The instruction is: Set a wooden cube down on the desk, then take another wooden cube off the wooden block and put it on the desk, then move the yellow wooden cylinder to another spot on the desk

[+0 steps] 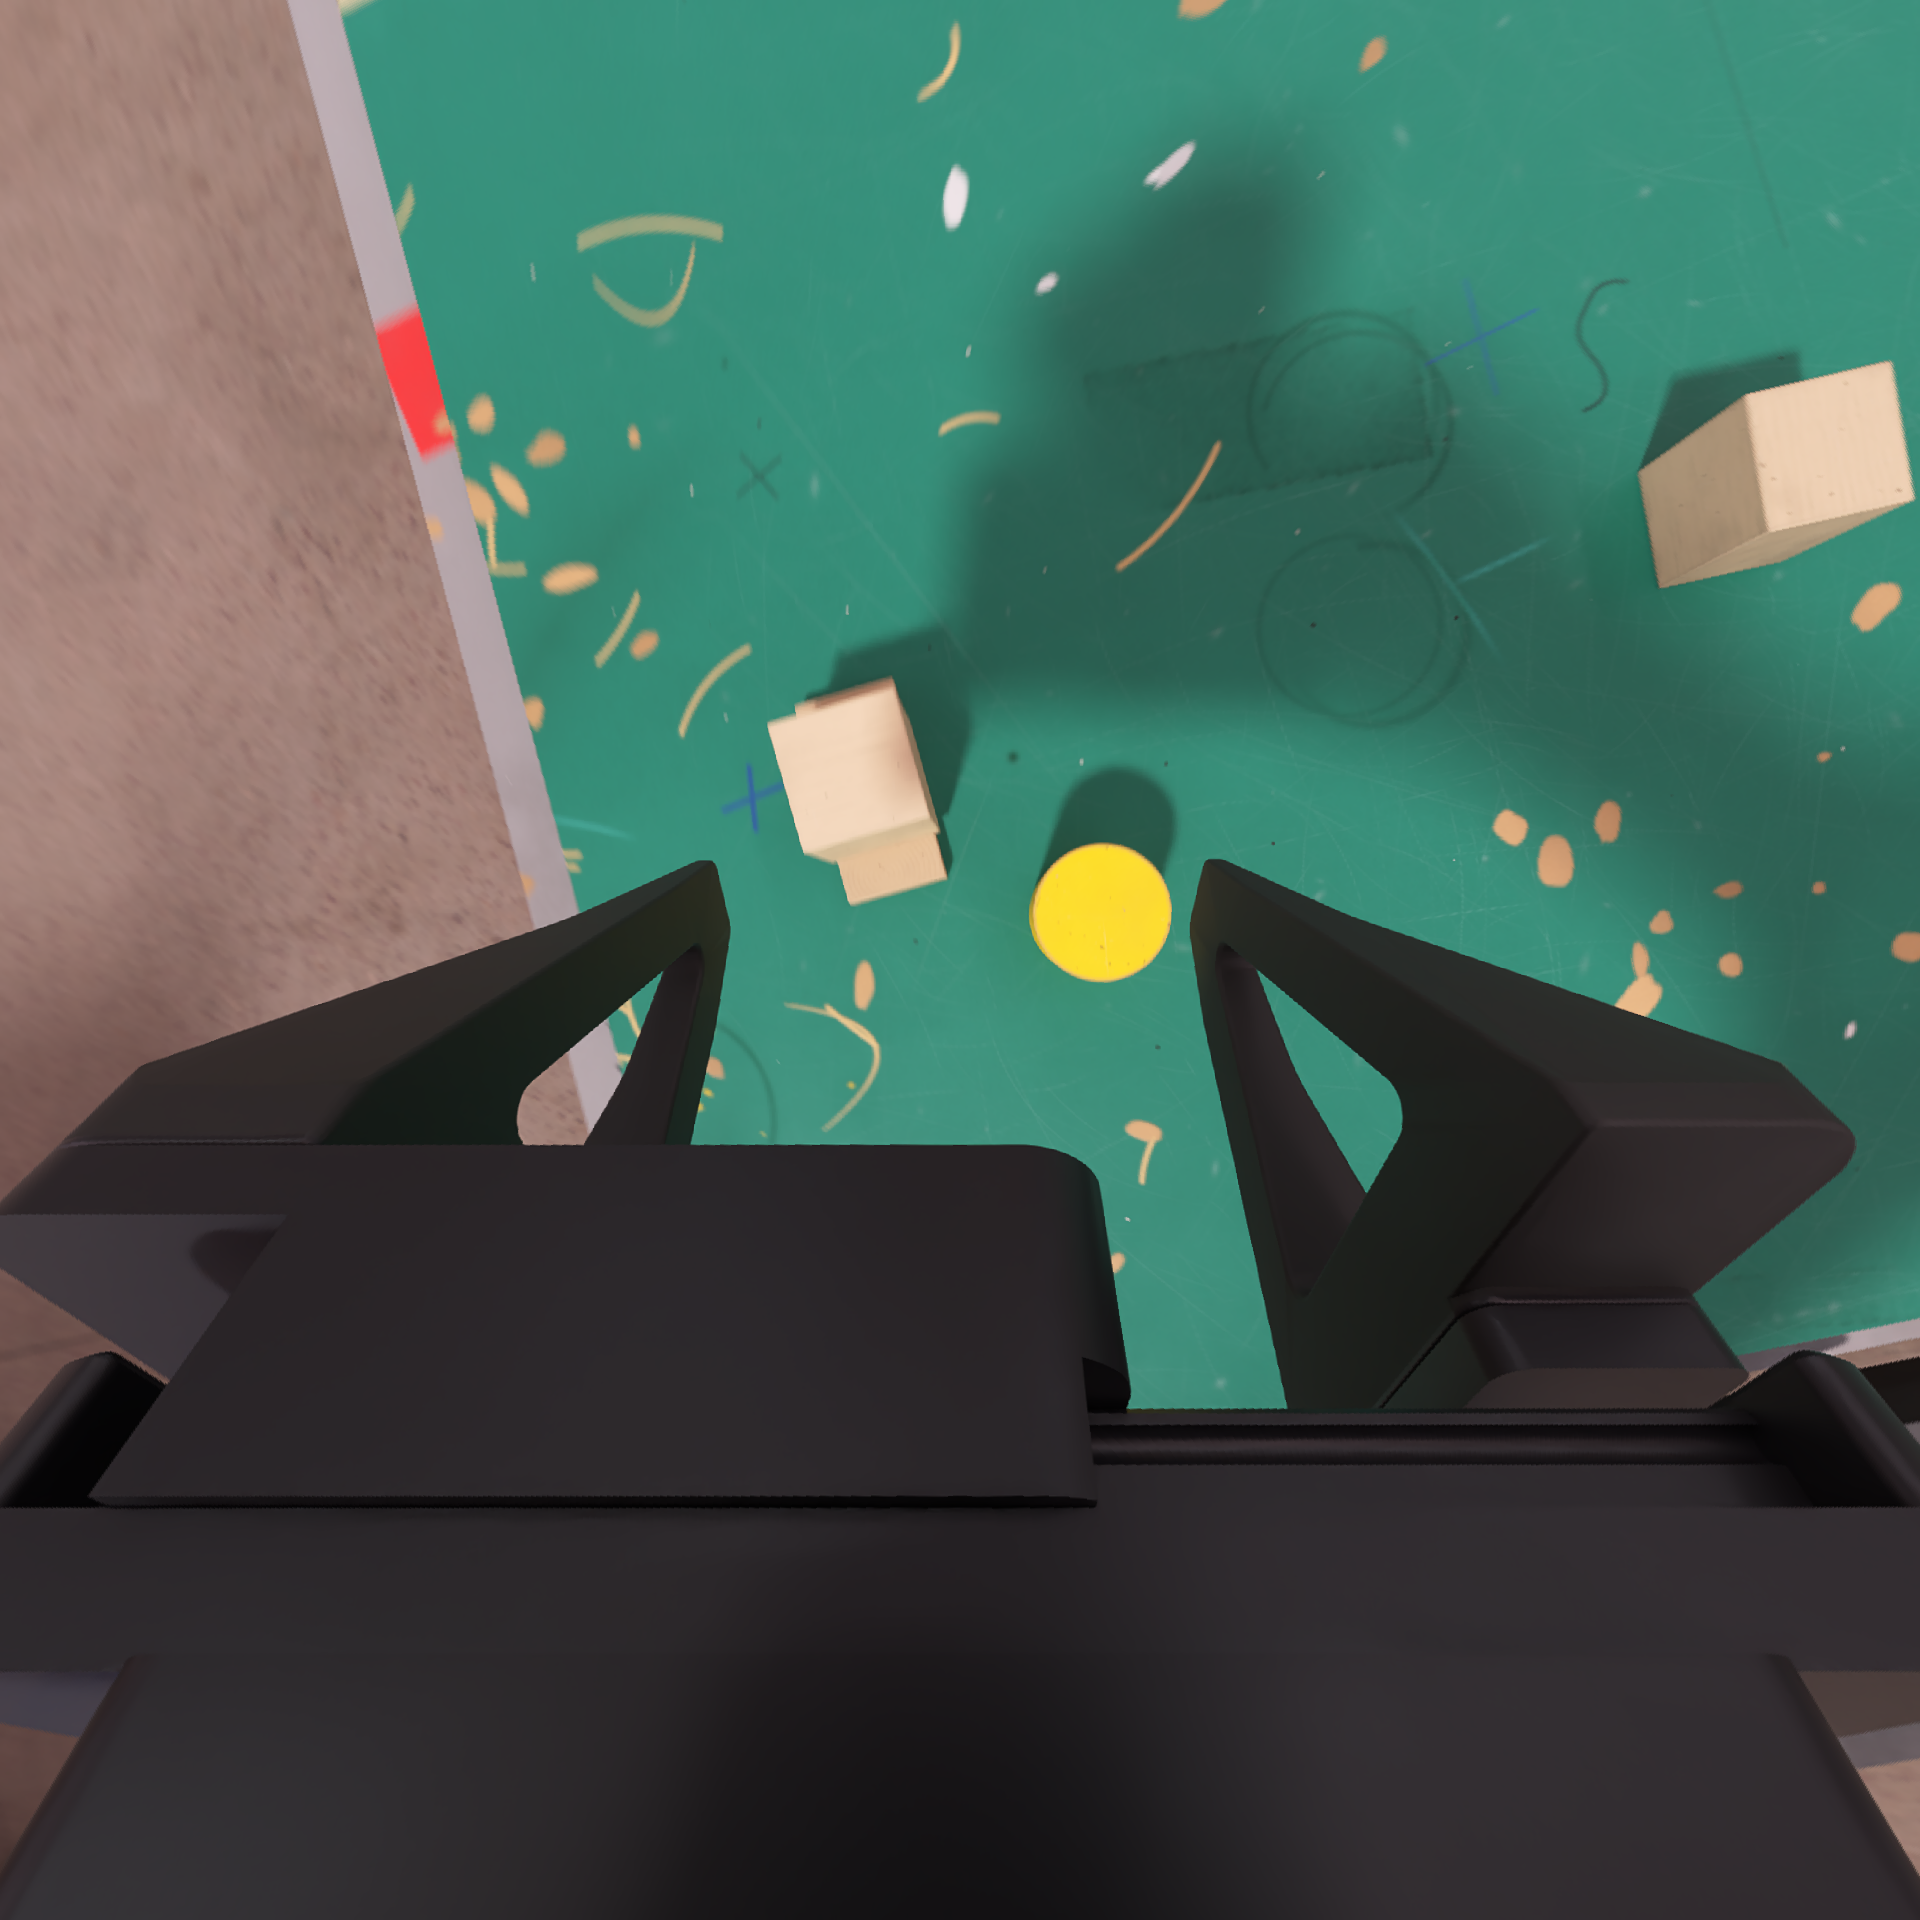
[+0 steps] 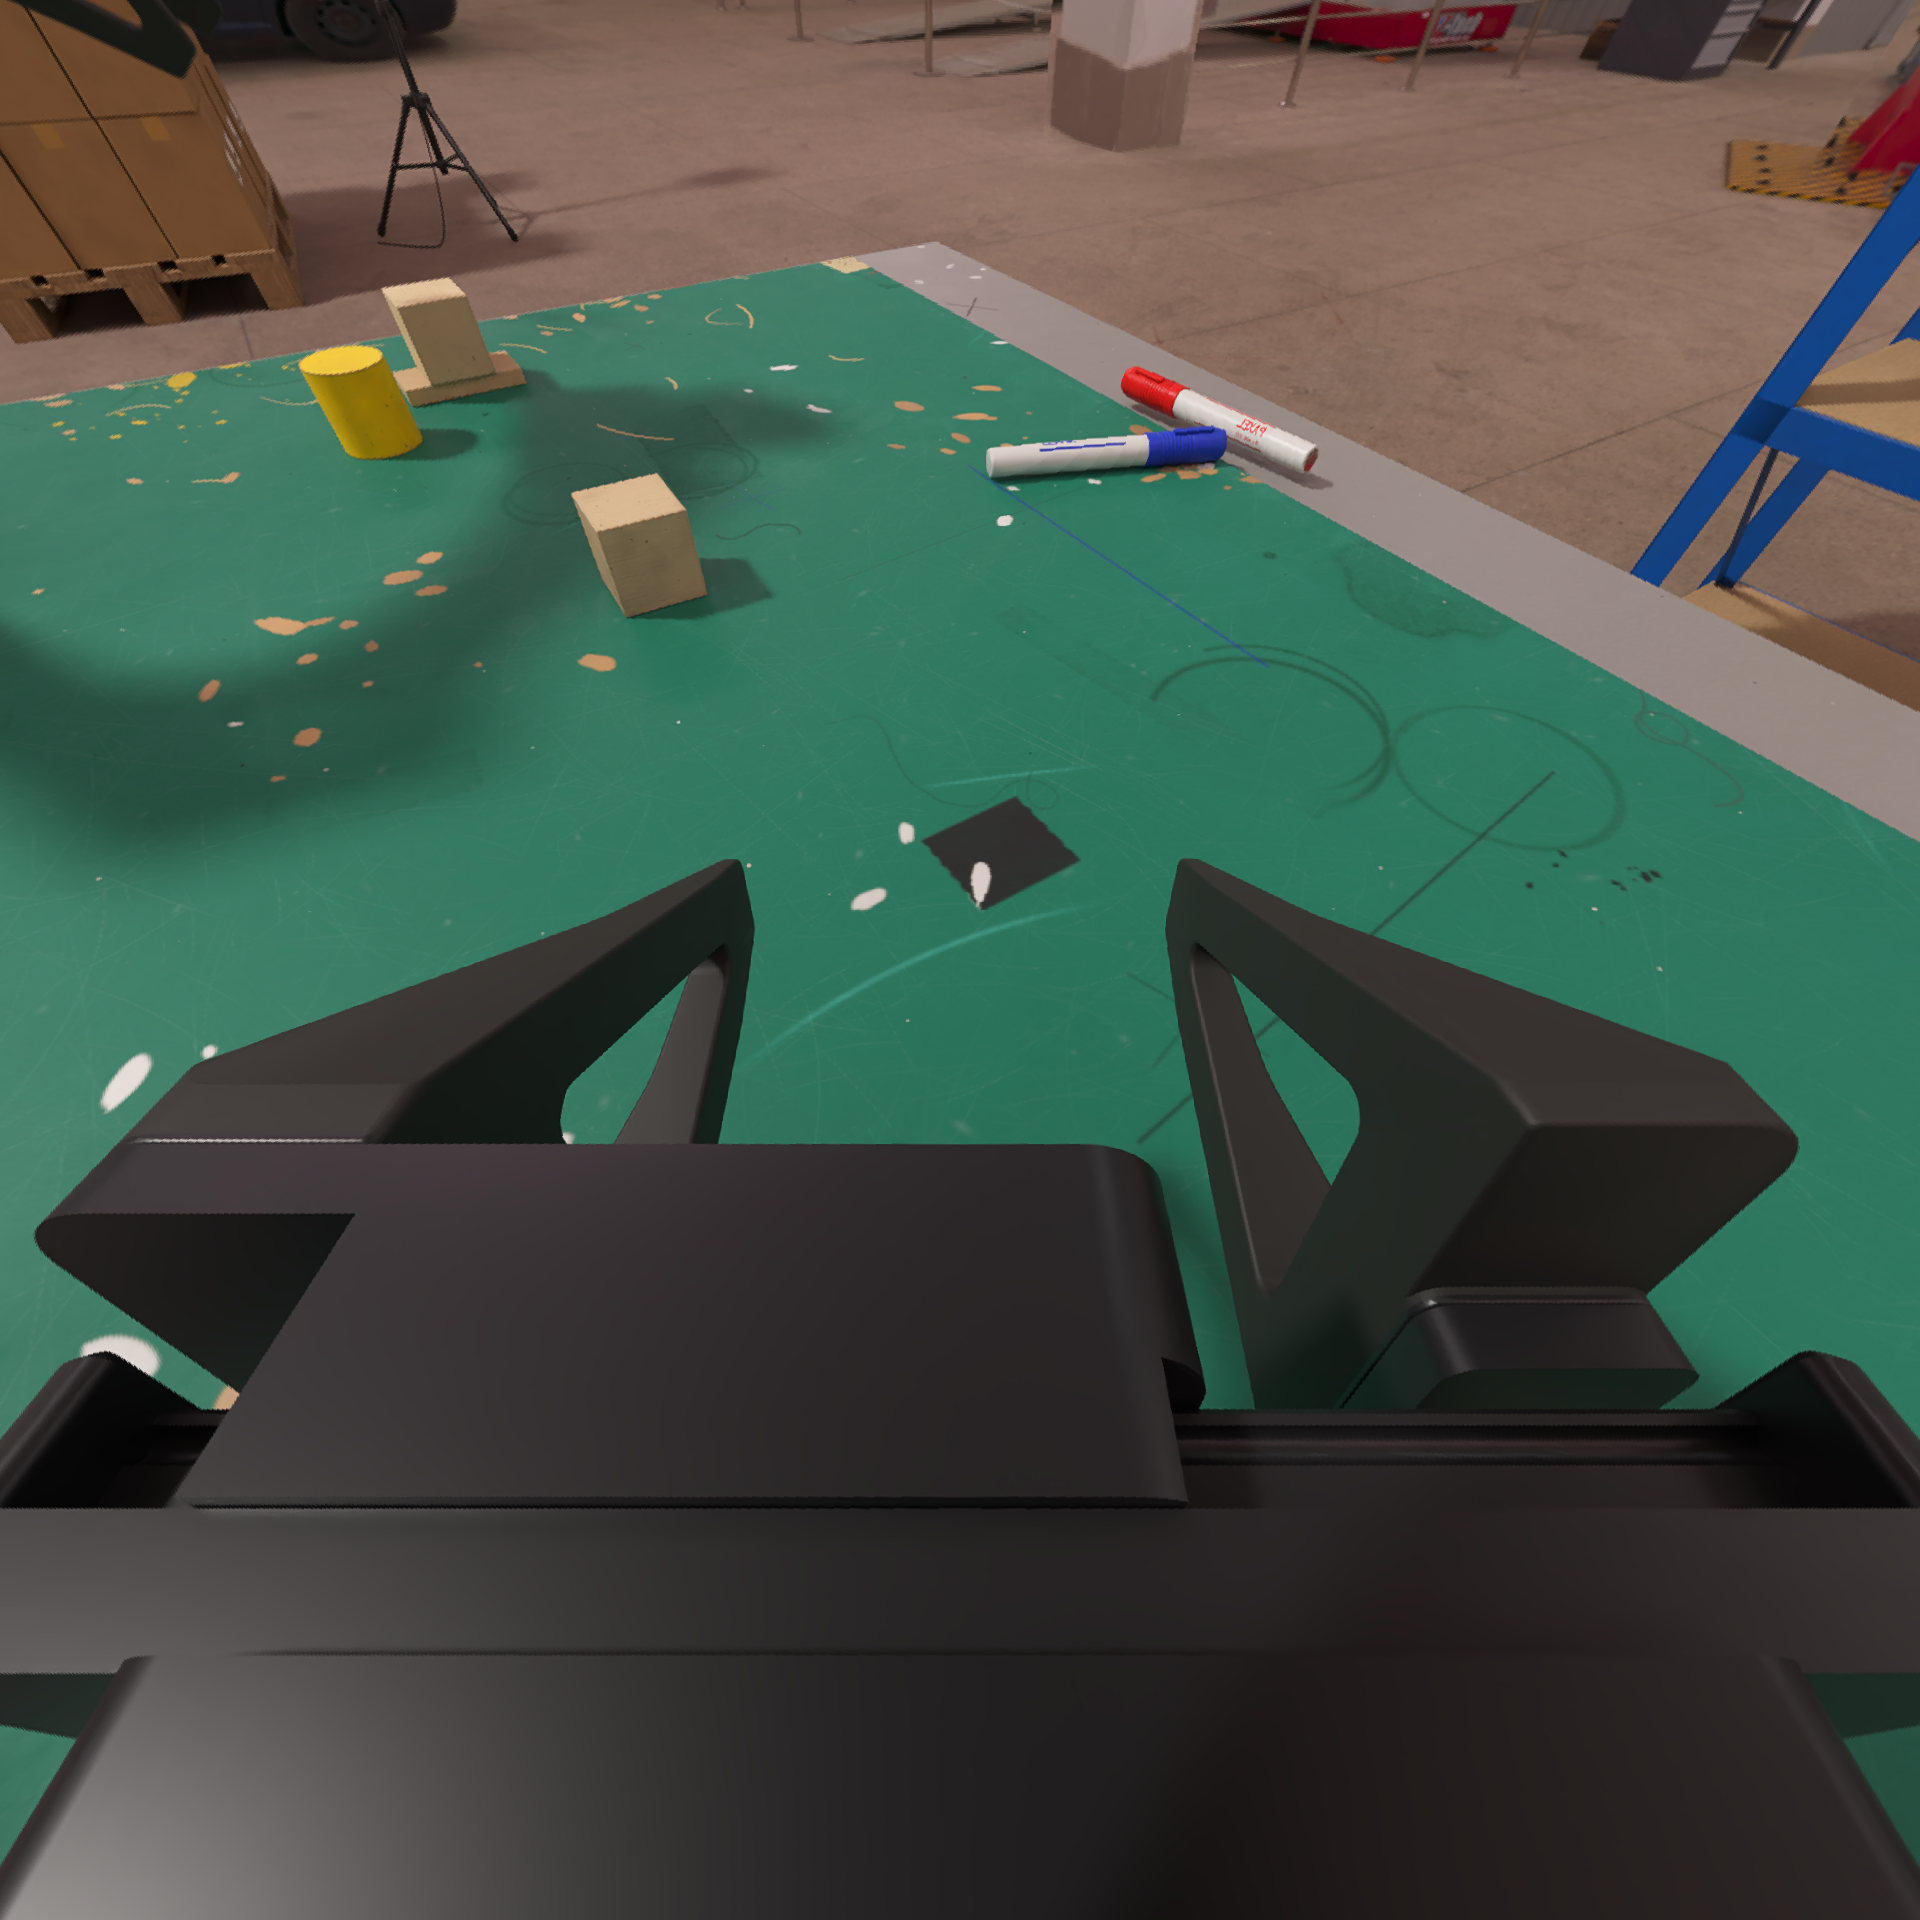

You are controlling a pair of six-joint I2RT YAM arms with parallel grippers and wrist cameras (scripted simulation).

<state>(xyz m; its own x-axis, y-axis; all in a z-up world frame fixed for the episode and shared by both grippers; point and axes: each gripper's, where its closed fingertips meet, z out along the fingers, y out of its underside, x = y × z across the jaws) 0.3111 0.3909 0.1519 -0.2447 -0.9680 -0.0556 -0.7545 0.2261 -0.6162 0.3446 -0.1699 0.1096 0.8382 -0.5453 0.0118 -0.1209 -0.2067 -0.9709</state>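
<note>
My left gripper (image 1: 958,883) is open and empty, high above the green desk mat, looking straight down. The yellow wooden cylinder (image 1: 1101,912) stands upright just ahead of the fingertips, nearer the right finger. To its left a wooden cube (image 1: 847,764) sits on a flat wooden block (image 1: 896,871). Another wooden cube (image 1: 1777,473) lies on the mat at the far right. In the right wrist view the cylinder (image 2: 358,402), the cube on the block (image 2: 438,330) and the lone cube (image 2: 639,542) are far off at the upper left. My right gripper (image 2: 958,883) is open and empty, low over the mat.
A blue-capped marker (image 2: 1107,453) and a red-capped marker (image 2: 1221,418) lie near the desk's grey far edge (image 2: 1455,499). A black square patch (image 2: 1000,852) lies on the mat ahead of my right gripper. The desk's left edge (image 1: 457,520) runs beside the cube on the block.
</note>
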